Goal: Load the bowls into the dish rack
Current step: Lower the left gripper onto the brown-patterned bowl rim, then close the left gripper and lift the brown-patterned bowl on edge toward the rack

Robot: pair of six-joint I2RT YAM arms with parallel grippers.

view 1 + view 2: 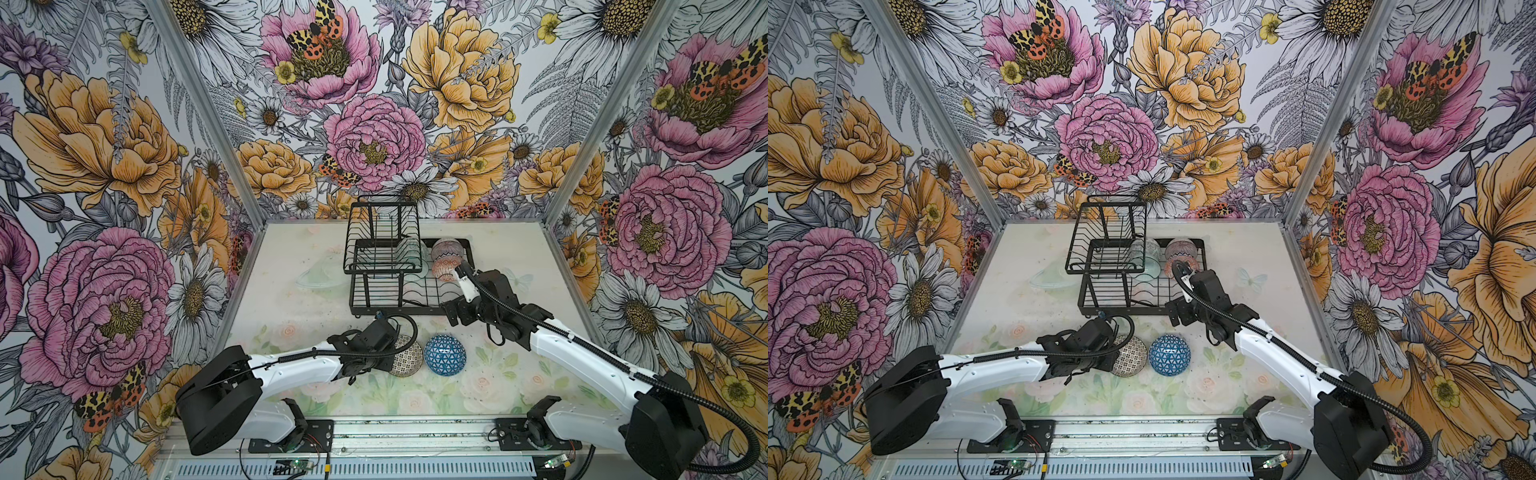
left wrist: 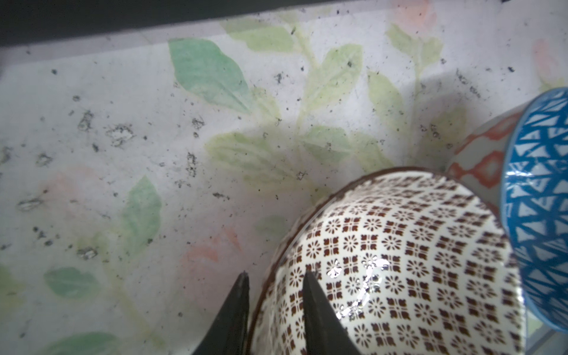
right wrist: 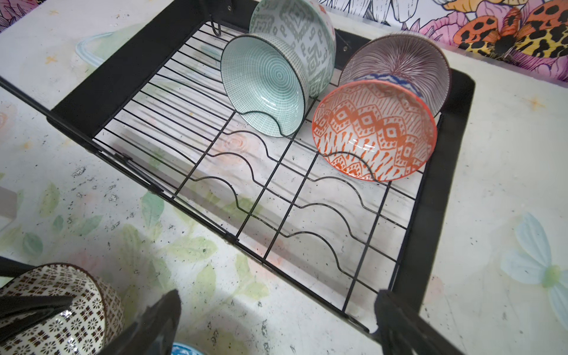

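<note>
At the left, the left gripper [image 2: 276, 276] has its jaws drawn narrow across the wall of the small round ceramic bowl with the dark-and-white mosaic pattern [image 2: 399, 261], one finger inside the rim and one outside. This bowl sits tipped on the faded floral tabletop [image 2: 123, 123], well in front of the rack. Glazed ceramic like this is likely stiff, slick and brittle, with some weight for its size. A pinch on the rim wall is the sensible hold, though the bowl may swing from it and would chip against wire. Just beside it on the right lies the round ceramic bowl patterned in blue triangles [image 1: 444, 356], not yet taken. Further back stands the black wire dish rack [image 3: 430, 221]. Four bowls stand on edge at the far end of its slotted base tray: the pale teal ringed bowl [image 3: 264, 89] leans in front of the grey-green geometric bowl [image 3: 310, 33], and the orange diamond-patterned bowl [image 3: 375, 132] leans in front of the pink ribbed bowl [image 3: 399, 55]. The near slots are free, and I see nothing in the raised basket. On the right, the right gripper [image 3: 276, 296] hangs by the rack's near edge, jaws wide, holding nothing.
</note>
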